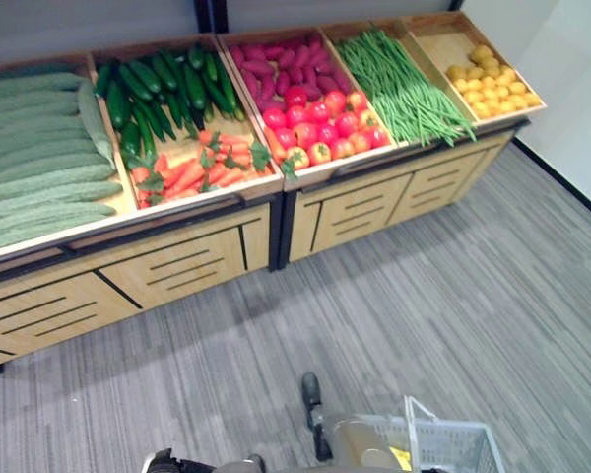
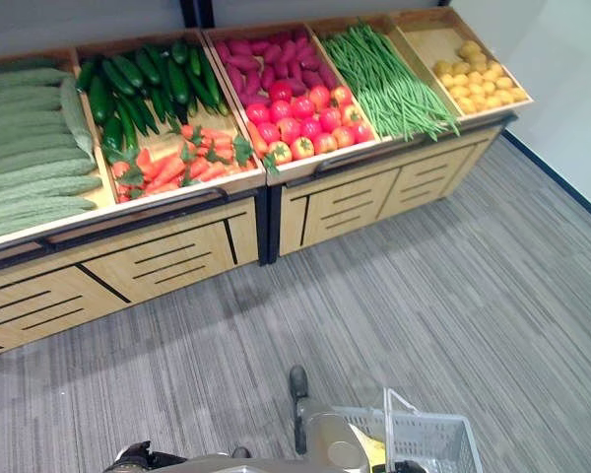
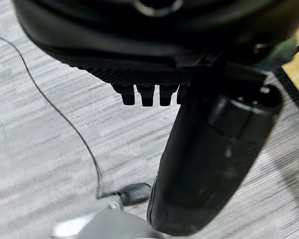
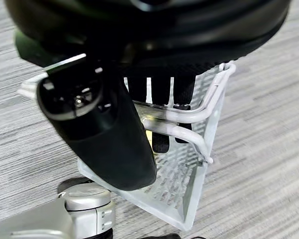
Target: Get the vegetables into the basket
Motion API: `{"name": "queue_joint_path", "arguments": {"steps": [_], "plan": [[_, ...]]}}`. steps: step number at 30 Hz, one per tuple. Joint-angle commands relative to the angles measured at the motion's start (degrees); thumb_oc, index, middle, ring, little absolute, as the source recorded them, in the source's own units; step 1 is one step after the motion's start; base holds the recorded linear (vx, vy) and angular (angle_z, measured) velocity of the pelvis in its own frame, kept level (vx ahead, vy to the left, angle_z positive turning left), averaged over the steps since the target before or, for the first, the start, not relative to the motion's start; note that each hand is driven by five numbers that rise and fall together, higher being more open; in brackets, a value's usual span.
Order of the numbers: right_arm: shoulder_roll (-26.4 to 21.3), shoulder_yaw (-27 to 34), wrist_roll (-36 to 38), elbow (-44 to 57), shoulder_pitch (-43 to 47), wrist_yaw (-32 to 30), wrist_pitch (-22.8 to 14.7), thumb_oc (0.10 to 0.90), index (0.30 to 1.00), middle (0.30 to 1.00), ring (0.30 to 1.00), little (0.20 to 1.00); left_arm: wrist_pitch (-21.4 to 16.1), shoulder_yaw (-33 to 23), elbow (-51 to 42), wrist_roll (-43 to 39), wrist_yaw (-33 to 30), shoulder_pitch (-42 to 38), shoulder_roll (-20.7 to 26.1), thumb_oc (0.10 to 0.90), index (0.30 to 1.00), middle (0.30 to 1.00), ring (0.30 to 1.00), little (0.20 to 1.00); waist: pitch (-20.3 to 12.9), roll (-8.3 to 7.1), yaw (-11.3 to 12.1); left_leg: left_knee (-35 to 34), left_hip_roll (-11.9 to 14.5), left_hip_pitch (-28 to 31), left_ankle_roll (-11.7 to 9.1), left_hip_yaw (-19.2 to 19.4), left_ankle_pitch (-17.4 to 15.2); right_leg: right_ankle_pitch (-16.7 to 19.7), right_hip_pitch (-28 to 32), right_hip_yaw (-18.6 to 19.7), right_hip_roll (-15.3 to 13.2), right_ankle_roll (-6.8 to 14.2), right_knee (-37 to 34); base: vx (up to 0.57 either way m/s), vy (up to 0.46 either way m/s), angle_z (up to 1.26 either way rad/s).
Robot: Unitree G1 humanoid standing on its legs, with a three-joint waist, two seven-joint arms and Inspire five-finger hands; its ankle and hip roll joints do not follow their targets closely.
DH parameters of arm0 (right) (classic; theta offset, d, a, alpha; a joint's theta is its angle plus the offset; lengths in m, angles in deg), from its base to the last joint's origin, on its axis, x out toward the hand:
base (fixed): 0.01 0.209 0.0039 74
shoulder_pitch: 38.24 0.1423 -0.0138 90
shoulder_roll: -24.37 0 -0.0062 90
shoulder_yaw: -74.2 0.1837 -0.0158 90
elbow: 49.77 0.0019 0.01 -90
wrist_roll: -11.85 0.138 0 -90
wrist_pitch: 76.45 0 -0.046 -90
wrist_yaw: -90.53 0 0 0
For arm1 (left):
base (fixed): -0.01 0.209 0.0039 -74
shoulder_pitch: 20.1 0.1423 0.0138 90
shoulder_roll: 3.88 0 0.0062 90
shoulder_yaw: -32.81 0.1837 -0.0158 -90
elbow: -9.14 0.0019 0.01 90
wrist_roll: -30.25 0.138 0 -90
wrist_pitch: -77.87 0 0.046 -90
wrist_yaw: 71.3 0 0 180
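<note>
The vegetables are lying well ahead of the robot in a wooden display stand (image 1: 187,258), across a stretch of grey carpet. The right hand (image 4: 159,94) is gripping the handle of a pale grey plastic basket (image 4: 189,174), fingers curled around it, the basket hanging low at the robot's right side. The left hand (image 3: 149,92) is hanging empty over the carpet, fingers spread open with nothing between them; it is the one free to reach. Nearest its side are sitting long pale green cucumbers (image 1: 39,163) lying crosswise, glossy dark cucumbers (image 1: 153,89) and carrots (image 1: 192,168); smooth round tomatoes (image 1: 320,123), slender green beans (image 1: 399,84) and lemons (image 1: 492,79) are further right
</note>
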Motion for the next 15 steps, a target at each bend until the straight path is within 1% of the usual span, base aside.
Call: {"name": "queue_joint_path", "arguments": {"steps": [1, 2, 3, 4, 5, 7, 8, 9, 10, 12, 13, 14, 15], "plan": [[-2.76, -0.53, 1.79, 0.17, 1.35, -0.66, -1.54, 0.4, 0.3, 0.3, 0.3, 0.3, -0.37, 1.39, 0.52, -0.43, -0.3, -2.11, 0.2, 0.9, 1.0, 1.0, 1.0, 1.0, 1.01, -0.85, -1.54, 5.08, -2.48, -4.15, 0.39, -2.72, -0.74, -10.34, 0.09, 0.36, -2.04, 3.47, 5.12, 0.22, -0.214, 0.57], [-2.97, -0.26, 2.25, 0.18, 1.31, -0.82, -1.54, 0.4, 0.3, 0.3, 0.3, 0.3, -0.24, 1.68, 0.5, -0.44, -0.24, -2.31, -0.01, 0.9, 1.0, 1.0, 1.0, 1.0, 1.05, -0.79, -2.0, 7.7, -2.34, -5.35, -0.26, -3.13, -0.01, -10.68, 0.84, -0.61, -2.38, 3.07, 5.03, 0.19, -0.208, 0.61], [-3.21, -0.28, 2.34, 0.31, 1.28, -0.57, -1.72, 0.4, 0.3, 0.3, 0.3, 0.3, -0.27, 1.82, 0.55, -0.68, -0.25, -2.59, -0.15, 0.9, 1.0, 1.0, 1.0, 1.0, 1.21, -0.71, -2.33, 13.31, -1.94, -7.59, -1.67, -3.13, 2.25, -10.96, 2.16, -1.7, -2.64, 2.21, 4.63, 0.15, -0.24, 0.88], [-3.66, -0.52, 2.36, 0.52, 1.31, -0.57, -1.81, 0.4, 0.3, 0.3, 0.3, 0.3, -0.33, 1.88, 0.31, -1.66, -0.29, -2.99, -0.24, 0.9, 1.0, 1.0, 1.0, 1.0, 2.11, -1.34, -2.42, 23.06, -1.16, -12.76, -3.12, -2.61, 5.59, -11.16, 4.12, -3.07, -3.5, 0.89, 4.11, 0.1, -0.279, 0.58], [-4.12, -1.06, 1.77, 0.36, 1.72, -0.69, -1.5, 0.4, 0.3, 0.3, 0.3, 0.3, -0.4, 1.96, -0.15, -3.03, -0.76, -3.4, -0.2, 0.9, 1.0, 1.0, 1.0, 1.0, 2.98, -2.23, -2.49, 24.7, -0.41, -15.8, -2.43, -1.03, 5.31, -11.63, 5.55, -4.82, -4.68, 0.35, 3.17, 0.05, -0.21, 0.9], [-4.5, -0.58, 1.62, 0.12, 1.81, -0.95, -1.11, 0.4, 0.3, 0.3, 0.3, 0.3, -0.41, 1.7, -0.33, -3.3, -1.09, -3.4, -0.42, 0.9, 1.0, 1.0, 1.0, 1.0, 2.45, -2.76, -2.88, 16.83, 0.19, -16.37, -1.31, 2.53, 2.92, -11.23, 7.09, -6.26, -6.61, 1.32, 0.92, 0.03, -0.035, 0.89], [-4.77, -0.49, 1.31, 0.55, 1.94, -1.24, -1.29, 0.4, 0.3, 0.3, 0.3, 0.3, -0.53, 1.77, -0.63, -3.5, -1.69, -3.5, -0.55, 0.9, 1.0, 1.0, 1.0, 1.0, 2.1, -2.87, -2.89, 12.28, -0.07, -16.87, -1.16, 3.27, 3.07, -10.87, 7.29, -7.19, -7.37, 1.76, 0.41, 0.06, 0.051, 0.54], [-4.97, -0.48, 0.88, 0.74, 1.82, -1.52, -1.36, 0.4, 0.3, 0.3, 0.3, 0.3, -0.53, 2.05, -0.8, -3.39, -1.93, -3.32, -0.5, 0.9, 1.0, 1.0, 1.0, 1.0, 1.83, -2.61, -3.06, 10.86, 0.05, -17.04, -1.01, 4.57, 3.02, -11.04, 7.1, -7.58, -7.57, 2.04, 0.96, 0.12, 0.138, 0.45], [-5.04, -0.95, -0.14, 2.01, 2.35, -2.55, -1.68, 0.4, 0.3, 0.3, 0.3, 0.3, -0.48, 1.42, -0.45, -3.75, -2.02, -2.75, -0.34, 0.9, 1.0, 1.0, 1.0, 1.0, 1.56, -2.15, -2.85, 9.25, -0.32, -16.1, -0.89, 4.28, 2.82, -11.8, 6.72, -6.49, -7.01, 2.03, 1.6, 0.11, 0.122, 0.32], [-4.76, -1.18, -0.19, 2.42, 2.52, -2.72, -1.97, 0.4, 0.3, 0.3, 0.3, 0.3, -0.48, 0.94, 0.04, -4.03, -2.3, -2.57, -0.33, 0.9, 1.0, 1.0, 1.0, 1.0, 1.5, -1.97, -2.8, 7.88, -0.83, -15.34, -0.74, 3.96, 2.9, -11.73, 6.5, -5.82, -6.83, 2.25, 1.73, 0.07, 0.113, -0.2], [-4.76, -1.18, -0.19, 2.42, 2.52, -2.72, -1.97, 0.4, 0.3, 0.3, 0.3, 0.3, -0.48, 0.94, 0.04, -4.03, -2.3, -2.57, -0.33, 0.9, 1.0, 1.0, 1.0, 1.0, 1.5, -1.97, -2.8, 7.88, -0.83, -15.34, -0.74, 3.96, 2.9, -11.73, 6.5, -5.82, -6.83, 2.25, 1.73, 0.1, 0.178, -0.41], [-4.36, -1.32, -0.13, 3.24, 2.92, -2.85, -2.36, 0.4, 0.3, 0.3, 0.3, 0.3, -0.64, 0.54, 0.17, -4.43, -2.44, -2.49, -0.06, 0.9, 1.0, 1.0, 1.0, 1.0, 1.5, -2.15, -2.67, 7.6, -1.12, -15.09, -0.18, 5.04, 2.62, -11.42, 6.35, -4.9, -6.98, 2.54, 1.81, 0.11, 0.226, -0.19], [-4.15, -2.01, -0.36, 4.69, 3.58, -2.72, -2.67, 0.4, 0.3, 0.3, 0.3, 0.3, -0.67, 0.27, 0.1, -4.1, -2.61, -2.52, 0.44, 0.9, 1.0, 1.0, 1.0, 1.0, 1.69, -2.37, -1.98, 7.22, -1.52, -14.61, 0.39, 5.96, 2.23, -11.31, 6.34, -4.21, -7.27, 2.88, 1.83, 0.11, 0.227, -0.15]]}}
